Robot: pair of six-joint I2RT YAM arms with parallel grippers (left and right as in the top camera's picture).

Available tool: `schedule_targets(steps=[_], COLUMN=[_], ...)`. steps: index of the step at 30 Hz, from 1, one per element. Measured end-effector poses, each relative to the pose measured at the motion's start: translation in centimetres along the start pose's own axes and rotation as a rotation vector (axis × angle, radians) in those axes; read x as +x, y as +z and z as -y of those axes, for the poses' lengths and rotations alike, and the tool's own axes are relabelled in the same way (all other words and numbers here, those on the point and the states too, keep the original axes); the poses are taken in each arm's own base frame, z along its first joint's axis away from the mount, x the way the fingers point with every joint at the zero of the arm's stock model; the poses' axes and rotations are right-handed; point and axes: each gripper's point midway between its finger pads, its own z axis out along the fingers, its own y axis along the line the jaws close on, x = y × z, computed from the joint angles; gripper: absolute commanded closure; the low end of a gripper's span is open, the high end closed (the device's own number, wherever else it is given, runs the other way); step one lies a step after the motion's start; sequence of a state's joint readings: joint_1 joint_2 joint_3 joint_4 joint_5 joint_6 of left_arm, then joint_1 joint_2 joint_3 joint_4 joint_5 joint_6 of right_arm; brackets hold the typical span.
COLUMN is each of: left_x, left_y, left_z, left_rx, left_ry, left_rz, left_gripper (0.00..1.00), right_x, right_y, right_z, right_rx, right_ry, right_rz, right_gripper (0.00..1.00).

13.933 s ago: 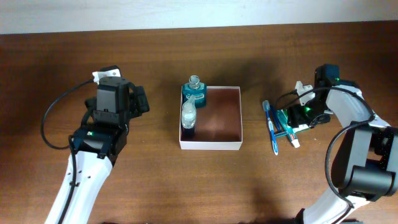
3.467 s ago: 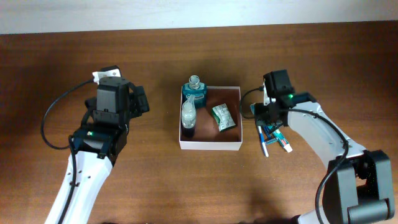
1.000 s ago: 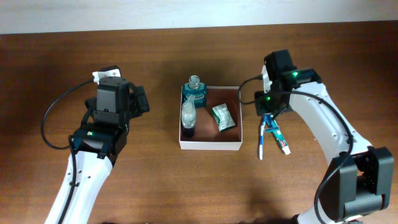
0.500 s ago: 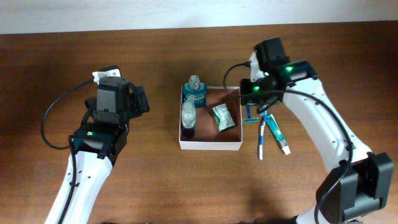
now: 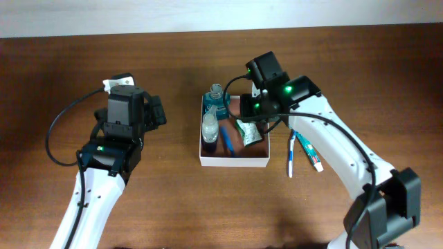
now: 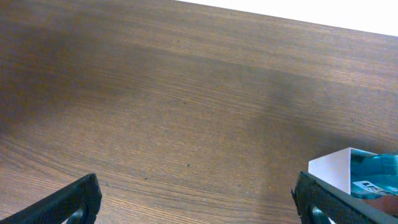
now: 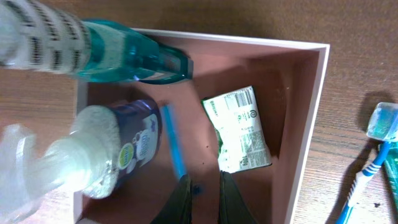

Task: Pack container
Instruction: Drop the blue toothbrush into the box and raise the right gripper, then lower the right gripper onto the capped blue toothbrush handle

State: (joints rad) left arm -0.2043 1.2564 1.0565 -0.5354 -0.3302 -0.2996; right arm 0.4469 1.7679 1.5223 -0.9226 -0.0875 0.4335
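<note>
Right now we see the container (image 5: 234, 163) mid-table (image 5: 173, 200), between the two arms. Our right pincer (image 7: 204, 180) hangs over its right half, fingers all but together with only a slim gap. We can make out nothing clamped in it.

Inside the container, overhead view:
- teal bottle (image 5: 217, 105) in the top-left corner
- dark bottle (image 5: 210, 130) with a clear top just below it, along the left wall
- green-white packet (image 5: 247, 131) right of centre
- blue stick (image 5: 227, 142) lying between the dark bottle and the packet

The stick is blurred in the right wrist view. Its near end sits close to one fingertip, and we cannot tell if they touch.

Outside, just right of the container, a toothbrush (image 5: 291, 156) and a toothpaste tube (image 5: 311, 153) lie on the table side by side.

Our left pincer (image 6: 196, 186) is well left of the container, fingers wide apart over bare wood, holding nothing.
</note>
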Motion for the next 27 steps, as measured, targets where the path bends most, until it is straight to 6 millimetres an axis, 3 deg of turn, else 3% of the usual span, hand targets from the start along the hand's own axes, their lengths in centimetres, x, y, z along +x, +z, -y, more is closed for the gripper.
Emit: schedule_targets(steps=[5, 14, 27], left_x=[0.0, 0.0, 0.0], left_y=[0.0, 0.0, 0.0], left_z=[0.0, 0.0, 0.0], left_rx=[0.0, 0.0, 0.0], left_ry=[0.0, 0.0, 0.0], left_rz=[0.0, 0.0, 0.0], left_gripper=[0.01, 0.01, 0.01], right_x=[0.3, 1.2, 2.6], right_y=[1.6, 1.5, -0.7], right_z=[0.6, 1.8, 11.6], right_rx=[0.032, 0.075, 0.24], right_ry=[0.012, 0.014, 0.217], right_rz=[-0.03, -0.07, -0.187], right_gripper=[0.92, 0.96, 0.95])
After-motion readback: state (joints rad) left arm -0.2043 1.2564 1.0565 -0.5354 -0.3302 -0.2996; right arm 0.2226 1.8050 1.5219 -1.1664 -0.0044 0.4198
